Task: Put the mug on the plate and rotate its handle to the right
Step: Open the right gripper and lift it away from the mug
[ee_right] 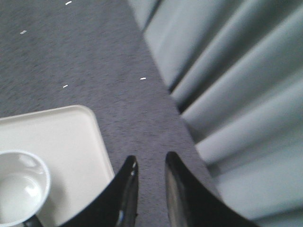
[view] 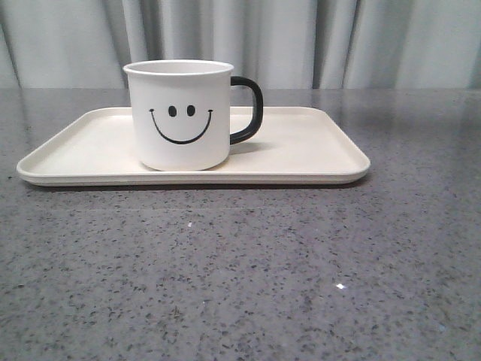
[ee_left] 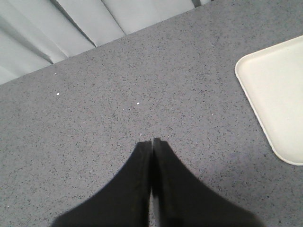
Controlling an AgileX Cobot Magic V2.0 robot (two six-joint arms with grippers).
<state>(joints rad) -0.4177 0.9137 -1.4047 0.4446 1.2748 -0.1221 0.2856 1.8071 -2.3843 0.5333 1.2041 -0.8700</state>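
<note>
While its jaws are pressed fully together on nothing, the left gripper (ee_left: 151, 142) hangs over speckled grey stone tabletop (ee_left: 118, 104), the plate (ee_left: 279, 94) off to one side. The right gripper (ee_right: 150, 163) shows a narrow gap between black tapered fingers, empty, beside the plate's rounded corner. The smooth white cylindrical mug (view: 180, 116) stands upright on the flat cream plate, glossy black loop handle (view: 249, 109) pointing right; pleated grey curtain (view: 301, 37) behind.

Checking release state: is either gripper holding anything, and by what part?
Nothing held. Left gripper is shut on nothing over the table; right gripper is open, clear of the mug on the plate.
</note>
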